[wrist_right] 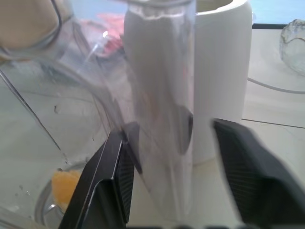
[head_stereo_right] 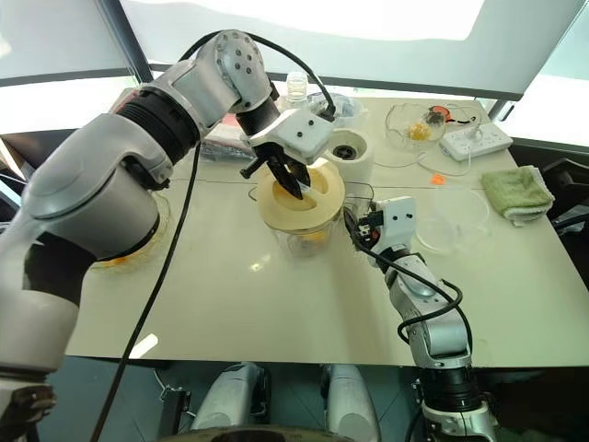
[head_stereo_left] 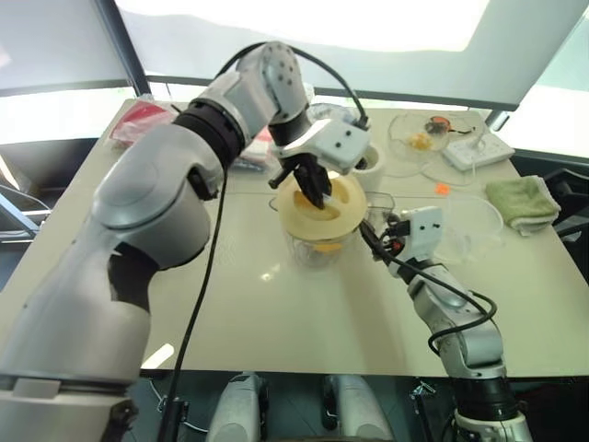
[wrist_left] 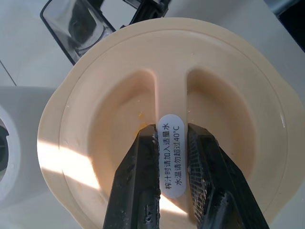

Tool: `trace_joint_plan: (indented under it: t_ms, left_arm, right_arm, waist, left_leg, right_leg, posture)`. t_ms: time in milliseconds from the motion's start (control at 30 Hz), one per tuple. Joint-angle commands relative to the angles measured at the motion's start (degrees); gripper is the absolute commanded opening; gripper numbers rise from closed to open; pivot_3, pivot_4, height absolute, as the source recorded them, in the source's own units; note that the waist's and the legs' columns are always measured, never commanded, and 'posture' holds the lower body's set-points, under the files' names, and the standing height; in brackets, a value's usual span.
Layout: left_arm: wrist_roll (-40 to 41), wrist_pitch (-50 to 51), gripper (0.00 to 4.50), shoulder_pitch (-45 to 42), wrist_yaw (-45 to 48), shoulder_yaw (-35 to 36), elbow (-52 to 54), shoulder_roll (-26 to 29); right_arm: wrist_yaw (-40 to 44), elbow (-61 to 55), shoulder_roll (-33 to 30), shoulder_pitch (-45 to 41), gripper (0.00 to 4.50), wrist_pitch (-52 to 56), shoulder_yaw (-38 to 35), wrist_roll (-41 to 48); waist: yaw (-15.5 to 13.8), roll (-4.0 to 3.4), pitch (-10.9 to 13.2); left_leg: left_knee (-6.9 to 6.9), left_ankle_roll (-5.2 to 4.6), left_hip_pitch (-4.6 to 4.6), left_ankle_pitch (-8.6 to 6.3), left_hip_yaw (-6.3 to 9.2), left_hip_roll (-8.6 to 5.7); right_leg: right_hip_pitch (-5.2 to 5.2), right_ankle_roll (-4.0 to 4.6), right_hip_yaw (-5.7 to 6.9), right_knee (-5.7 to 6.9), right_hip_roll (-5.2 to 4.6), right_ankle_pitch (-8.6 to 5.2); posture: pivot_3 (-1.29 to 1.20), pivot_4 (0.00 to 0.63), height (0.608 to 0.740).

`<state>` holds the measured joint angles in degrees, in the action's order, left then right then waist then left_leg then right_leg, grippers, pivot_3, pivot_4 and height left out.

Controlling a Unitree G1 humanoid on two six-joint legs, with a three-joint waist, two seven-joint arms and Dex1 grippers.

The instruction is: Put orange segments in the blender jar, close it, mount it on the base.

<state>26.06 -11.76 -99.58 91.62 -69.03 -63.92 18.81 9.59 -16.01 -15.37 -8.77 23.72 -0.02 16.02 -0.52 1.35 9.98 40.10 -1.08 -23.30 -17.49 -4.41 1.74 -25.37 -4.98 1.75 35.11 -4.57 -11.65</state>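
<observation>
the left claw (wrist_left: 172,164) is pinched on the raised ridge of the cream lid (wrist_left: 228,95), which sits on top of the jar (head_stereo_left: 317,247) in the middle of the table (head_stereo_left: 276,322). the right claw (wrist_right: 169,179) is around the jar's clear handle (wrist_right: 157,95) with its fingers not tight on it, and an orange piece (wrist_right: 64,183) lies in the bottom. this looks like the closing step; next the lid must seat tight while the right claw steadies the handle, then the jar goes on the white base (head_stereo_right: 354,152) just behind it.

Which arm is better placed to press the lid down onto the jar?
Left. Its end effector already pinches the lid's centre ridge atop the jar; the right end effector straddles the jar's handle.
</observation>
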Motion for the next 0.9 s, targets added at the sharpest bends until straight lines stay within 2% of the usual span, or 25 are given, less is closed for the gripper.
trace_joint_plan:
  t_ms: [33,433,633,900]
  left_arm:
    - [0.43,0.49,0.26,1.89,0.88,-4.51,0.68,0.69]
    - [7.66,7.17,0.26,3.95,0.88,-10.3,7.19,4.18]
    - [7.86,19.92,0.26,5.74,0.88,-4.52,6.33,2.52]
    - [1.71,32.33,0.26,8.66,0.88,8.44,10.57,1.97]
  right_arm:
    - [-0.34,-1.0,0.22,-0.97,0.95,-1.8,-1.83,-1.0]
    - [-5.43,-5.12,5.82,-0.08,0.95,0.21,0.11,-6.56]
    - [-7.16,-5.83,7.82,0.2,0.95,1.58,-0.31,-7.89]
    - [-6.9,-5.37,7.21,-0.37,0.95,2.0,-1.54,-8.16]
  waist:
    - [-0.07,0.01,0.01]
    - [0.83,0.0,0.0]
    - [1.31,-0.03,-0.04]
    - [1.22,-0.04,-0.05]
  left_leg:
    - [0.0,0.0,-0.04,0.0,0.01,0.0]
    - [-0.02,0.0,-0.01,0.0,0.02,0.02]
    - [-0.02,-0.01,0.0,0.0,0.0,0.01]
    - [-0.05,-0.02,-0.01,-0.01,0.01,0.01]
  right_leg:
    - [-0.02,0.0,0.01,-0.01,0.0,0.0]
    - [-0.03,0.0,0.0,0.01,0.03,-0.01]
    - [-0.02,-0.05,-0.01,0.01,0.03,-0.04]
    - [-0.02,-0.08,-0.01,-0.01,0.04,-0.06]
  posture:
    - [0.0,0.15,0.74]
    - [0.0,0.15,0.74]
    - [0.0,0.15,0.74]
    - [0.0,0.15,0.74]
